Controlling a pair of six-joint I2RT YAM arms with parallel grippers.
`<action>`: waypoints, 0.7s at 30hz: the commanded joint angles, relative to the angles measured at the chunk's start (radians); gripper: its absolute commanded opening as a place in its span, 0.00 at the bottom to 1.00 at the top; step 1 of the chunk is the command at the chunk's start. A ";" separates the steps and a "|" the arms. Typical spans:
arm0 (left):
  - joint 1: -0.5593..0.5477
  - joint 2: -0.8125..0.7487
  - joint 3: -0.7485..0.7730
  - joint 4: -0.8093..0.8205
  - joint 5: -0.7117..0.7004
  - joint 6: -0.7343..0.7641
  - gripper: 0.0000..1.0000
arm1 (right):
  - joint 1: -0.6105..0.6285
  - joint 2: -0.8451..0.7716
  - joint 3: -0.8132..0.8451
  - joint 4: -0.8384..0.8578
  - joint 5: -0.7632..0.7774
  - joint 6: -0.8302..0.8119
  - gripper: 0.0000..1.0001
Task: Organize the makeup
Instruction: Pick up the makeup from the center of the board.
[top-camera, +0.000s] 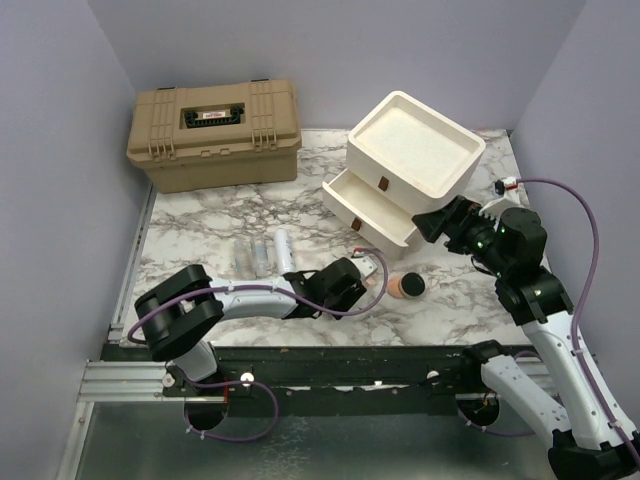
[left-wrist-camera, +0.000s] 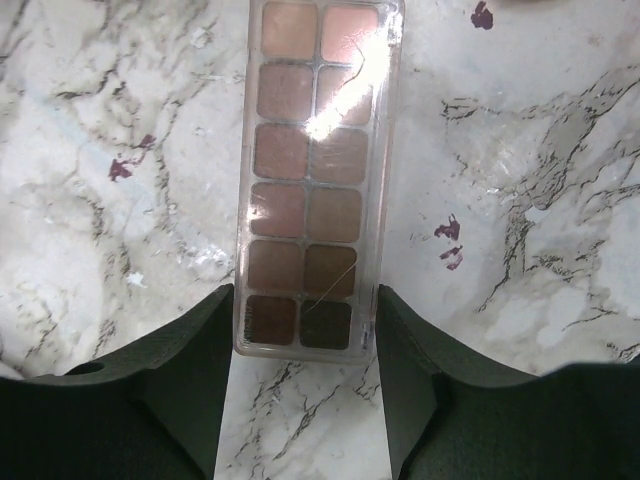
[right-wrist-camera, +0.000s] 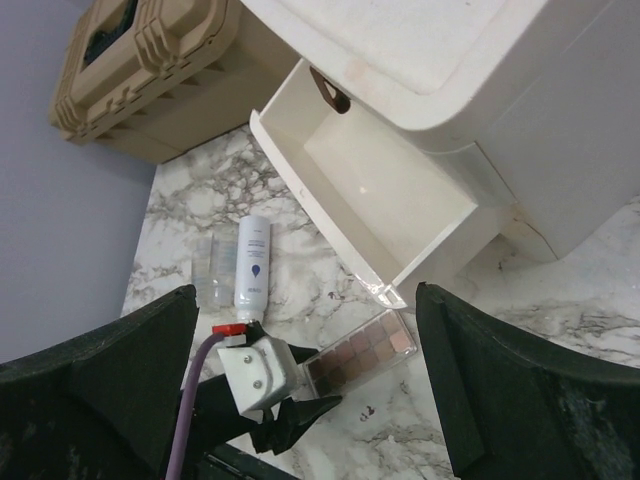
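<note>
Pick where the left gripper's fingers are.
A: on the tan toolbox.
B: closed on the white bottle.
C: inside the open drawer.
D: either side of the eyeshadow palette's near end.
D: the left wrist view shows the left gripper with its fingers flanking the near end of the palette, which lies flat on the table; whether they press on it cannot be told.

The pink palette (left-wrist-camera: 308, 180), twelve brownish pans, lies flat between my left gripper's (left-wrist-camera: 305, 296) jaws; whitish bottle (top-camera: 285, 250) and clear tubes (top-camera: 250, 256) lie nearby (peach compact (top-camera: 407, 287) on the other side).
</note>
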 joint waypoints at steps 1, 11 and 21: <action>-0.012 -0.086 -0.026 0.011 -0.094 -0.033 0.24 | 0.004 0.009 0.019 0.010 -0.072 -0.012 0.96; -0.032 -0.184 -0.029 0.008 -0.031 -0.022 0.26 | 0.004 0.061 0.013 -0.026 -0.268 -0.009 0.96; -0.068 -0.288 -0.033 -0.014 0.062 0.024 0.26 | 0.003 0.182 0.083 -0.167 -0.161 -0.105 0.96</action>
